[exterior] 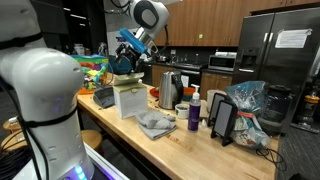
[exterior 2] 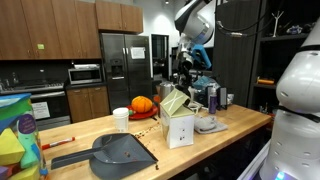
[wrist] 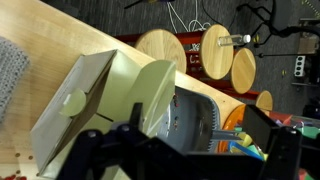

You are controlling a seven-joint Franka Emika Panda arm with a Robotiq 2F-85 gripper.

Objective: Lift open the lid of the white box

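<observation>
The wooden worktop (exterior: 190, 150) carries the white box (exterior 2: 181, 130) about mid-length. The box is a small upright carton, and its lid (exterior 2: 174, 102) is tilted upward, partly open. The pincer (wrist: 185, 142) straddles the lid with its jaws wide apart, gripping nothing.

**Pale wood, brushed steel, matt white**

The desk (exterior: 185, 150) is showing pale, smooth wood with a soft sheen. The white box (wrist: 100, 100) is looking matt, either card or dull plastic; I cannot tell which. The refrigerator (exterior: 270, 50) is gleaming as brushed metal. A grey cloth (exterior: 155, 124) is looking soft and rumpled. The dustpan (exterior 2: 120, 152) is appearing as dark, matt plastic. The fingers (wrist: 100, 155) are looking matt black, and the arm's shell (exterior: 40, 80) is shining glossy white.
</observation>
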